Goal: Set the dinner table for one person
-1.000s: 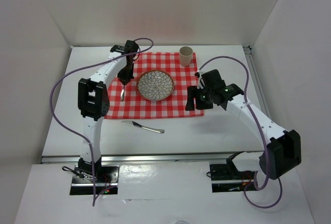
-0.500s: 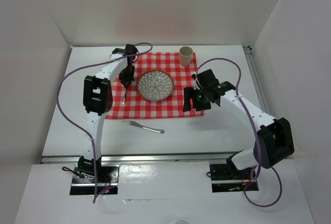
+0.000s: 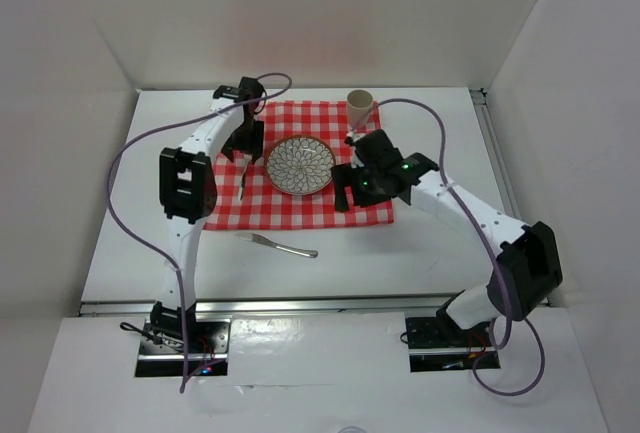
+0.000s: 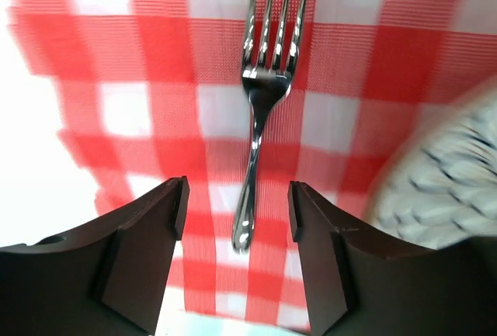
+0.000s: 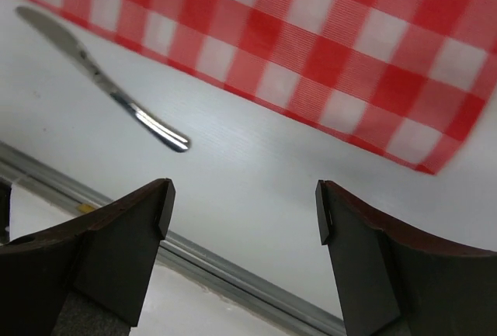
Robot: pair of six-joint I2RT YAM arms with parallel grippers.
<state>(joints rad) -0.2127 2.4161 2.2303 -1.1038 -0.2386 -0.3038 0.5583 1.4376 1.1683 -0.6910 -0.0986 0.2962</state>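
Note:
The dinner table (image 3: 430, 243) is a white top with a red-and-white checked cloth (image 3: 300, 211) in its middle. A patterned plate (image 3: 300, 165) sits at the cloth's centre. A fork (image 4: 260, 111) lies flat on the cloth (image 4: 155, 49) just left of the plate (image 4: 443, 188), tines pointing away. My left gripper (image 4: 237, 208) is open above the fork's tined end, and neither finger touches it. A knife (image 5: 101, 80) lies on bare table in front of the cloth (image 5: 349, 33). My right gripper (image 5: 245, 212) hangs open and empty over the cloth's right front part.
A beige cup (image 3: 360, 105) stands at the cloth's back right corner. From above, the fork (image 3: 242, 183) lies under the left gripper (image 3: 243, 148), the knife (image 3: 277, 245) is nearer the front edge, and the right gripper (image 3: 345, 188) is close to the plate's right rim.
The left gripper has opened and let go of the fork, which now rests on the cloth. The right arm has swung left toward the plate with its jaws spreading wider.

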